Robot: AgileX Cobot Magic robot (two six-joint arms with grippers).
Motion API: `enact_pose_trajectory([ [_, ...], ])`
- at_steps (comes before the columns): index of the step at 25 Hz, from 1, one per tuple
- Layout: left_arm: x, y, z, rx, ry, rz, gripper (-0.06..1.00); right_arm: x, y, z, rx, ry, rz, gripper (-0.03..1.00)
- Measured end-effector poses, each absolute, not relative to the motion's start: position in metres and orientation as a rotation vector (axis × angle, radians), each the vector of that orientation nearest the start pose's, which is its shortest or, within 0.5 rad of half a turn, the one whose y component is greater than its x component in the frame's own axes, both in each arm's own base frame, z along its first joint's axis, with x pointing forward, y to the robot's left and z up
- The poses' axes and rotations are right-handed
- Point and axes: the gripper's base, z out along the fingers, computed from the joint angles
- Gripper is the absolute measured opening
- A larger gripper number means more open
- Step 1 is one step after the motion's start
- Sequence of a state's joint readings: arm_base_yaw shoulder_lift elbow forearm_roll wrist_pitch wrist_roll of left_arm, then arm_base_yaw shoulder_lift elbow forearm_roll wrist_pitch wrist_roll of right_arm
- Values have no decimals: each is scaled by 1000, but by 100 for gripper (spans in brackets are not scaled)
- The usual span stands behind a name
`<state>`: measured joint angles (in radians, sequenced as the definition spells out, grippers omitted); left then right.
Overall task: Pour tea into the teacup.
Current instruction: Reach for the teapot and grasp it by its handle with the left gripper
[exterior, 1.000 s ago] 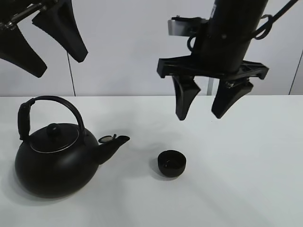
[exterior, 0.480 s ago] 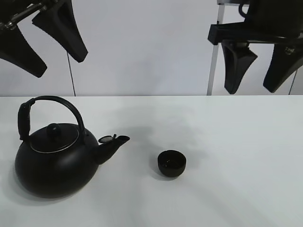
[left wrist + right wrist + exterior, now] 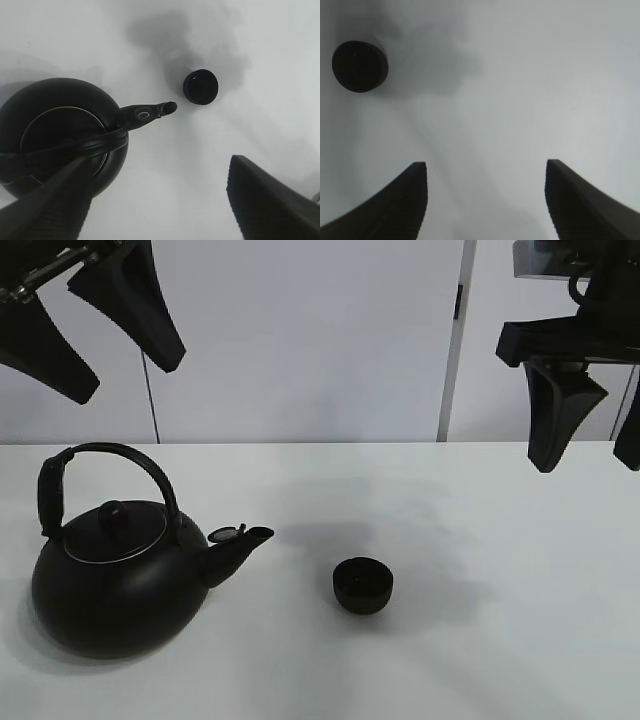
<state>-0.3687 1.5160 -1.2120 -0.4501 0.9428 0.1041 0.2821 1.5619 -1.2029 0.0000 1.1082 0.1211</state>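
While both arms hung high above the white table (image 3: 520, 650), the teacup (image 3: 362, 585) sat upright on the tabletop near its middle. It lay beyond the tip of the kettle's spout (image 3: 243, 542), close to it but with a gap of bare table between them. The kettle (image 3: 110, 590) stood on the left part of the table, its arched handle (image 3: 105, 455) raised over the lid and its spout aimed toward the teacup. The cup's inside was too dark to tell whether it held anything.

The left gripper (image 3: 128, 380) hovered above the kettle, clear of the handle, with its jaws spread wide and nothing between them. In its wrist camera the kettle and teacup (image 3: 200, 87) both showed far below.

The right gripper (image 3: 590, 455) hung at the right edge of the high view, well apart from the teacup, one finger partly cut off by the frame. Its jaws were also wide and empty; its wrist camera showed only bare table between the fingers (image 3: 400, 200), with the teacup (image 3: 360, 66) off to one side.
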Motion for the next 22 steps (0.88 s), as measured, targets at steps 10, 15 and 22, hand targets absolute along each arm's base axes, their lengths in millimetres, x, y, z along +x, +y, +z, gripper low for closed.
enact_pose_trajectory([
  [10, 278, -142, 298, 382, 2696, -648, 54, 286, 92, 272, -178, 2927, 210, 46],
  [15, 278, -142, 298, 382, 2696, -648, 54, 286, 97, 273, -141, 2928, 300, 46],
  [22, 278, -142, 298, 382, 2696, -648, 54, 286, 97, 273, -145, 2920, 305, 46],
])
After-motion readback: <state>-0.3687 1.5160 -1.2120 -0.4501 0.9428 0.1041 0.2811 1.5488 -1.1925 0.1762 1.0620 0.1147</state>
